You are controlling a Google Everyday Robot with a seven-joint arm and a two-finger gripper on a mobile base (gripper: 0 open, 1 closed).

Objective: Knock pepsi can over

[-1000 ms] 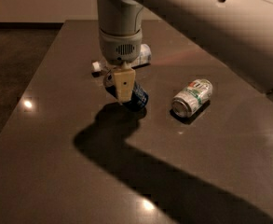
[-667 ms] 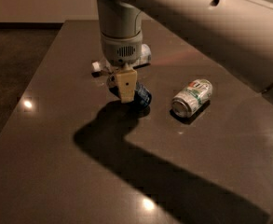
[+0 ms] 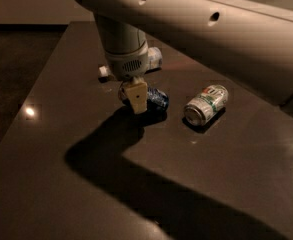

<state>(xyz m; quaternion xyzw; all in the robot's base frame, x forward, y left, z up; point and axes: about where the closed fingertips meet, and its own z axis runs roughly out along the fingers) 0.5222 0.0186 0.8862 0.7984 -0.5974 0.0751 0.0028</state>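
Note:
The pepsi can (image 3: 157, 98) is dark blue and lies tipped on the dark table (image 3: 61, 134), just right of my gripper. My gripper (image 3: 137, 97) hangs straight down from the white arm (image 3: 122, 44) and hides part of the can. It is right against the can. Its shadow falls on the table below it.
A silver-and-green can (image 3: 206, 104) lies on its side to the right of the pepsi can. A clear plastic bottle (image 3: 154, 58) with a white cap (image 3: 103, 71) lies behind the arm. The table's left edge runs beside a dark floor.
The pepsi can now shows further out to the right of my gripper and lies flatter. My gripper has come slightly down and forward. The green can and the bottle have not moved.

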